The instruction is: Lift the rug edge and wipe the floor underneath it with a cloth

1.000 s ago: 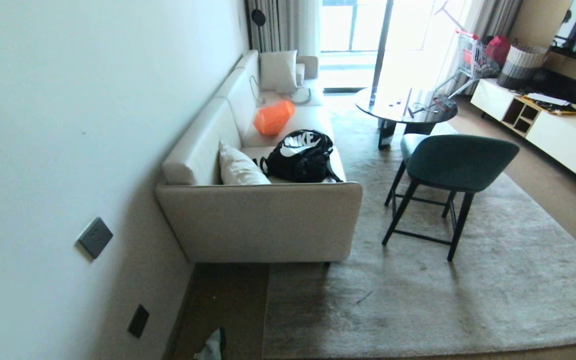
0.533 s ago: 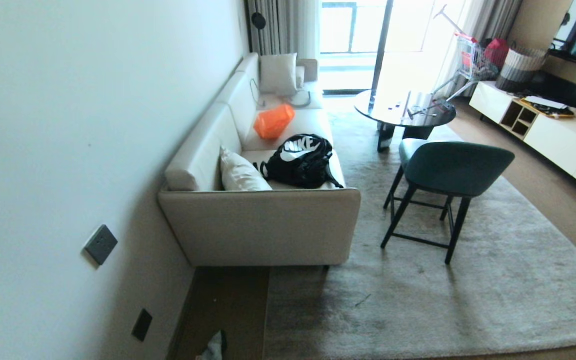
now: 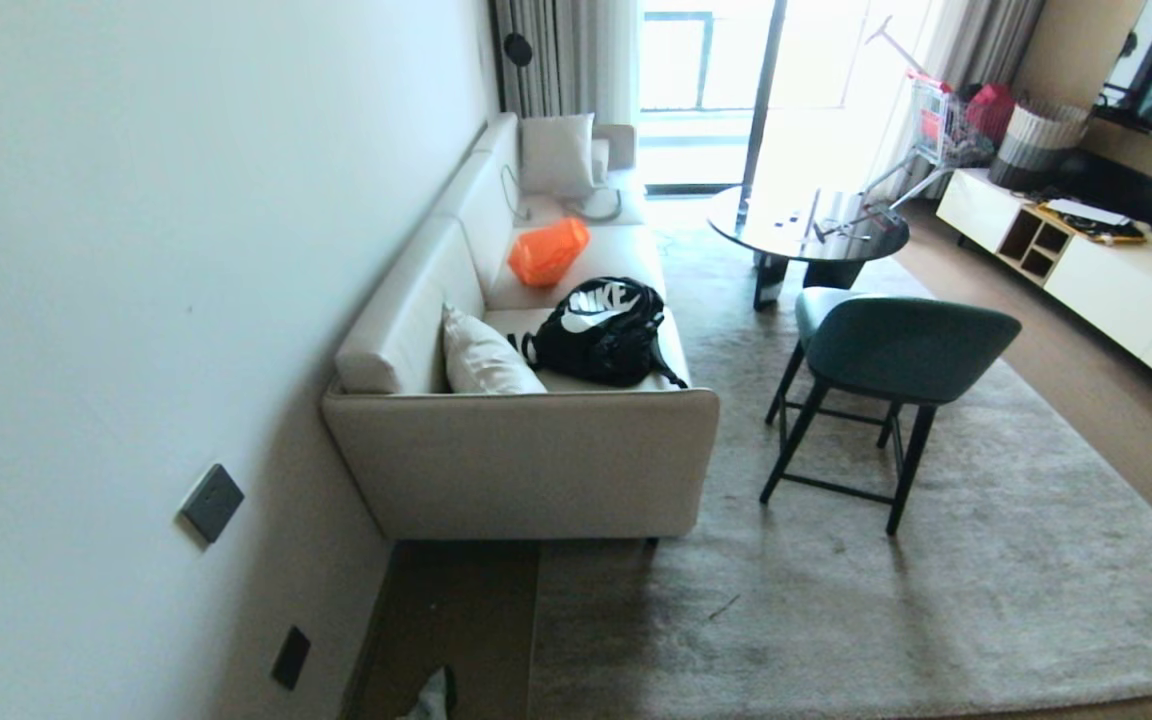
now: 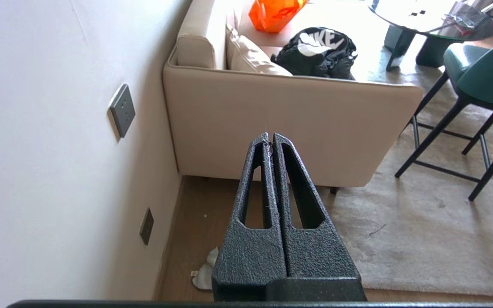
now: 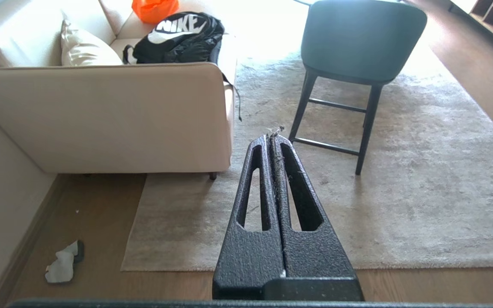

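Note:
The big grey-beige rug (image 3: 836, 620) lies flat, and its rug edge (image 5: 238, 264) runs straight to a square corner (image 5: 123, 268) near the sofa. Bare brown plank floor (image 5: 92, 214) lies between rug and wall. The cloth (image 5: 60, 267) sits crumpled on that floor by the skirting; it also shows in the left wrist view, cloth (image 4: 203, 276), and at the head view's bottom edge, cloth (image 3: 426, 700). My left gripper (image 4: 270, 136) and right gripper (image 5: 271, 137) hang well above the floor, both shut and holding nothing. Neither arm shows in the head view.
A beige sofa (image 3: 526, 460) stands against the wall (image 3: 136, 300) with a black backpack (image 3: 601, 330) and an orange bag (image 3: 546, 250) on it. A green chair (image 3: 886, 350) and a round table (image 3: 806, 225) stand on the rug. A white cabinet (image 3: 1116, 280) lines the right side.
The whole head view has shifted: sofa, chair and rug sit lower in the picture and the cloth has slid towards the bottom edge. Nothing in the room has moved.

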Controlling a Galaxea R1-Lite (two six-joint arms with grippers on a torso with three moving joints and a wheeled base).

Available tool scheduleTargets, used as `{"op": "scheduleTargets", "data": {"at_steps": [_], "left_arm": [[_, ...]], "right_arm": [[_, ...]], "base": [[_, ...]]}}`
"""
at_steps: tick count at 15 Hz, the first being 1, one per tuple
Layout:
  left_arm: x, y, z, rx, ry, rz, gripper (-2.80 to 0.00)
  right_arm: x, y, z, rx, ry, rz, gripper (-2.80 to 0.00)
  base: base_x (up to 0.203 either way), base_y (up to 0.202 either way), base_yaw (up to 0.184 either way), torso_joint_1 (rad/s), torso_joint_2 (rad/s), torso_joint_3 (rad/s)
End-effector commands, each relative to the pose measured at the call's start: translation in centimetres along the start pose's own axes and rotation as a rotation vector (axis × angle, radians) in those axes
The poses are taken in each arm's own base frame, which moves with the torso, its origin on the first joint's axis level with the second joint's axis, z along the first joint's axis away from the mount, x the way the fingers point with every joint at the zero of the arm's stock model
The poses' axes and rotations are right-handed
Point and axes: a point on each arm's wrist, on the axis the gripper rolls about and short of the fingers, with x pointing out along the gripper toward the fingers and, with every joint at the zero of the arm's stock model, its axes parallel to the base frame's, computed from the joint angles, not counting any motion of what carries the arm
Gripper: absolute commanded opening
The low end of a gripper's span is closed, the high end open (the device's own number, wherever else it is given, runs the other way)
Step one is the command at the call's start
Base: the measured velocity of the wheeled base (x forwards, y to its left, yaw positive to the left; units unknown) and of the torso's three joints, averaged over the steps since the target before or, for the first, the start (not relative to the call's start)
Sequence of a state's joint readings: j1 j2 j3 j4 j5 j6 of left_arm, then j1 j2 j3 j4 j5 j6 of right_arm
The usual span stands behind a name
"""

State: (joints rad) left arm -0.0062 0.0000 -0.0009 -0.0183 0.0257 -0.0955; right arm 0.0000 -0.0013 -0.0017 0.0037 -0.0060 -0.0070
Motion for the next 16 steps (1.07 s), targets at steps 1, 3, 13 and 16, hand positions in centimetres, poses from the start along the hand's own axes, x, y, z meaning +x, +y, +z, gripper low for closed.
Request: {"op": "scheduleTargets", "data": {"at_steps": [1,3,13,16], "left_arm": [[0.0,0.0,-0.01,-0.001,0.0,0.0,-2.8],[0.0,0.0,0.0,-0.001,0.0,0.0,-2.8],[0.0,0.0,0.02,-0.001,-0.001,0.0,-2.8],[0.0,0.0,-0.02,-0.001,0.0,0.0,-2.8]], "right_arm": [[0.01,0.0,-0.01,-0.001,0.002,0.0,-2.8],[0.01,0.0,-0.01,-0.001,0.002,0.0,-2.8],[0.01,0.0,-0.01,-0.001,0.002,0.0,-2.8],[0.01,0.0,-0.01,-0.002,0.002,0.0,-2.8]], "base": [[0.0,0.0,0.0,0.021,-0.05,-0.021],[0.0,0.0,0.0,0.0,0.0,0.0],[0.0,0.0,0.0,0.003,0.0,0.0],[0.0,0.0,0.0,0.0,0.0,0.0]]}}
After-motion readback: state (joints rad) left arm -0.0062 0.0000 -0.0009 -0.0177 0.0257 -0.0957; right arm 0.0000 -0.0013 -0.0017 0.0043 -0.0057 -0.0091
